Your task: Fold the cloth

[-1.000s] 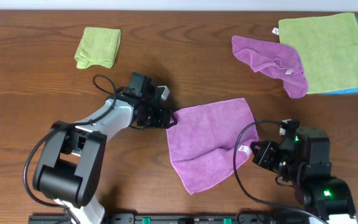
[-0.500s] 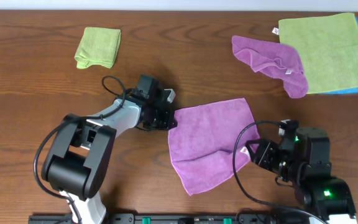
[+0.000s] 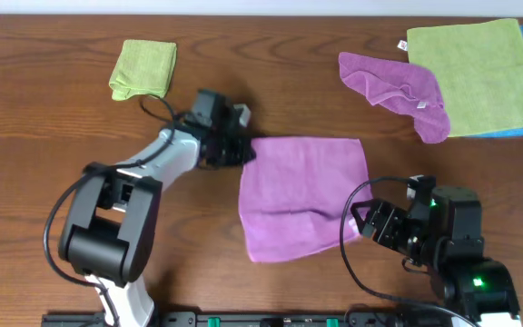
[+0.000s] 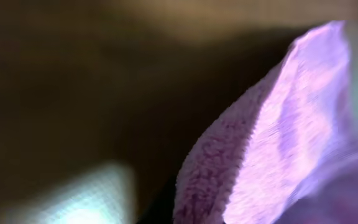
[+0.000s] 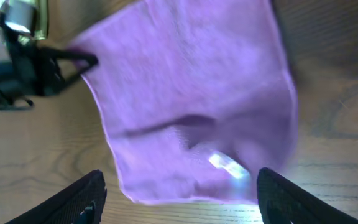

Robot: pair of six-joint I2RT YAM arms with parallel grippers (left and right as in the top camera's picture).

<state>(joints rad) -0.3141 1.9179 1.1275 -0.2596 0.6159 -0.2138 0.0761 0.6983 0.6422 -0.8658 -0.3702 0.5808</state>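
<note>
1. The square lilac-purple microfibre cloth (image 3: 302, 195) lies spread out on the brown wooden table (image 3: 53, 136). It sits near the middle, between the two arms, with a shallow crease across its lower half.
2. The left pincer (image 3: 245, 153) is clenched on the cloth's upper left corner. The left wrist view is blurred and shows only purple pile close up on its right side.
3. The right pincer (image 3: 360, 224) is released. Its fingers (image 5: 82, 199) are spread wide just beside the cloth's lower right corner and grip nothing.
4. A small white tag (image 5: 227, 165) sits on the cloth near that lower right corner.
5. Well apart, at the far left, lies a folded light green cloth (image 3: 143, 68).
6. At the far right, a rumpled purple cloth (image 3: 398, 89) touches a large flat green cloth (image 3: 475, 77).
</note>
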